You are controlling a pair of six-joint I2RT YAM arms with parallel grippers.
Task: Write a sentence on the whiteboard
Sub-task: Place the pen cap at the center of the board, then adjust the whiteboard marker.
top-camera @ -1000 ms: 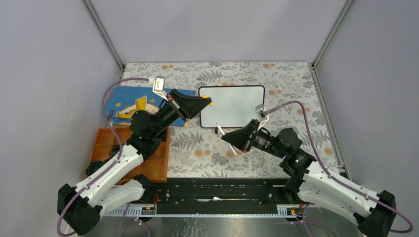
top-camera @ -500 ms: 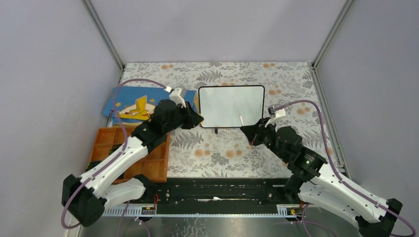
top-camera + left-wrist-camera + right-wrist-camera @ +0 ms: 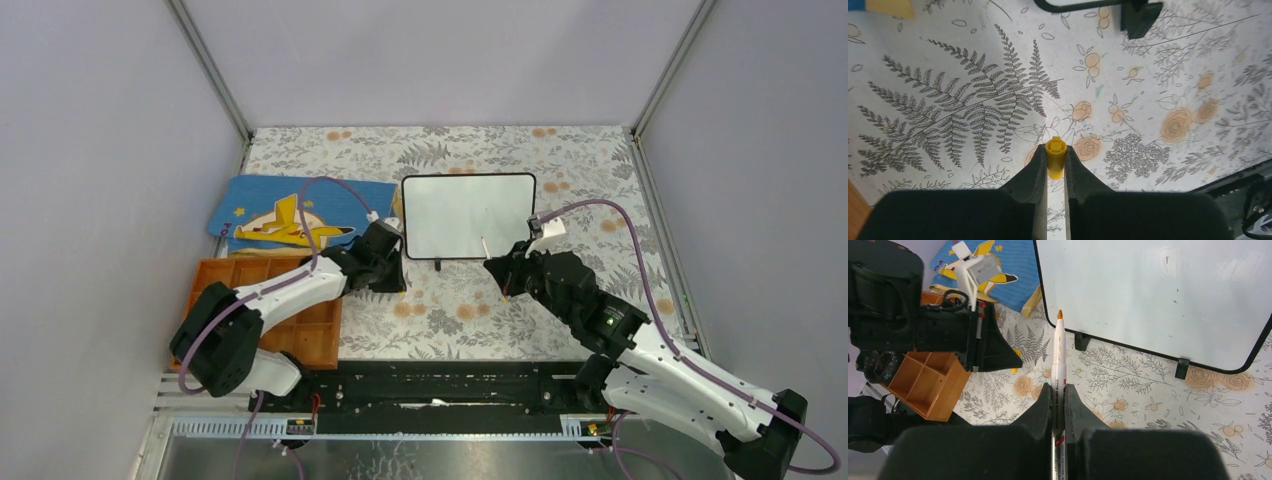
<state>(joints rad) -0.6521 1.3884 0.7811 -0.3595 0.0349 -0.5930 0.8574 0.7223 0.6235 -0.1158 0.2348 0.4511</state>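
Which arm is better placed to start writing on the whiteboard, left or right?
Right. The right gripper is shut on the uncapped marker, its orange tip pointing at the whiteboard. The left gripper holds only the yellow cap, over the tablecloth.

Smooth and glossy, the white face of the whiteboard (image 3: 1158, 295) sits in a thin black frame, above a matt table covering (image 3: 948, 115) printed with ferns and roses. The marker (image 3: 1058, 365) has a sleek white plastic barrel and an orange tip; the yellow cap (image 3: 1054, 152) looks like dull plastic. The left gripper (image 3: 1054, 150) has matt black plastic fingers (image 3: 1032, 172), and the orange tray (image 3: 928, 385) has an even, unshiny finish.
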